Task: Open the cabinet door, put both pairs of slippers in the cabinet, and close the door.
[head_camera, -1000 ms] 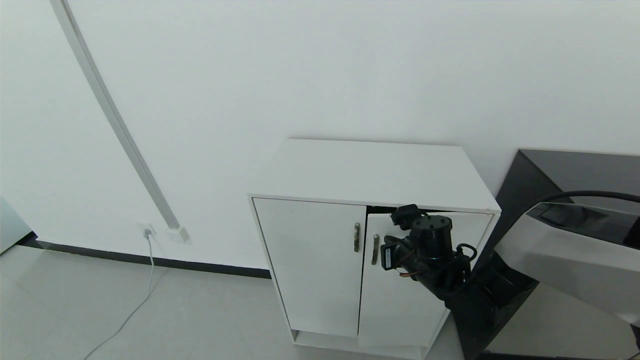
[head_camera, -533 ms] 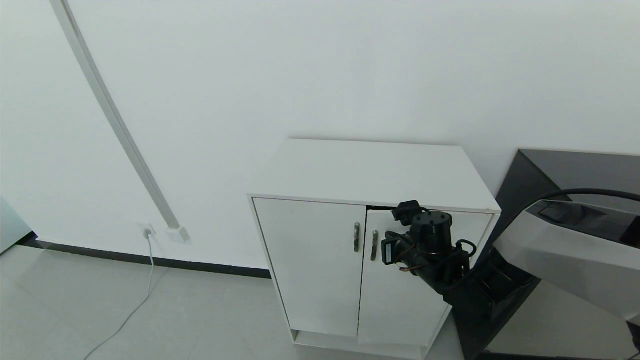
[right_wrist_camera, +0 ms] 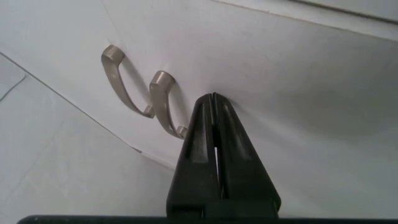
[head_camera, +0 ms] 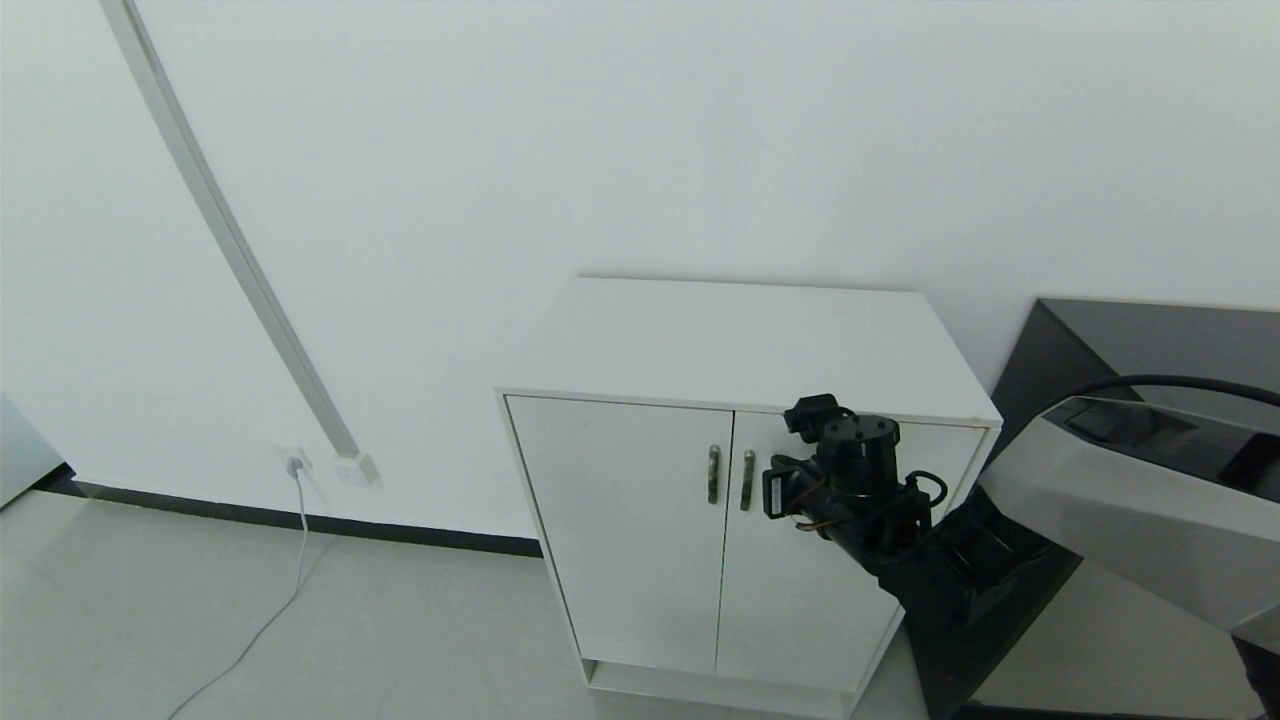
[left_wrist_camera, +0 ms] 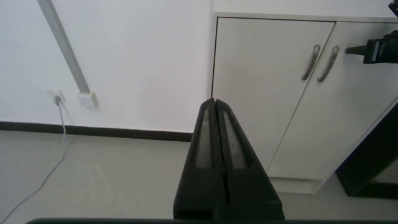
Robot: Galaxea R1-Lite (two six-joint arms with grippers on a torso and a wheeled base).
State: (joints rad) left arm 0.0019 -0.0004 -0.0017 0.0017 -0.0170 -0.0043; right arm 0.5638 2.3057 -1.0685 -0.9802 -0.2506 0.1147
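Right door (head_camera: pixel 800 580) swung flush; two doors (head_camera: pixel 620 530), two handles (head_camera: pixel 714 474); left fingers (left_wrist_camera: pixel 204 143), right fingers (right_wrist_camera: pixel 200 137) closed.

The black right gripper (right_wrist_camera: pixel 214 99) has its two fingers pressed together (no gap at the tips), its dark arm (head_camera: pixel 905 560) stretched forward. The black left gripper (left_wrist_camera: pixel 214 106), likewise closed, sits well behind it.

- The cabinet (head_camera: pixel 740 345) is white.
- Its two handles (head_camera: pixel 714 474) are shiny grey.
- The right gripper (right_wrist_camera: pixel 214 102) is black.
- The floor (head_camera: pixel 120 610) is light grey.
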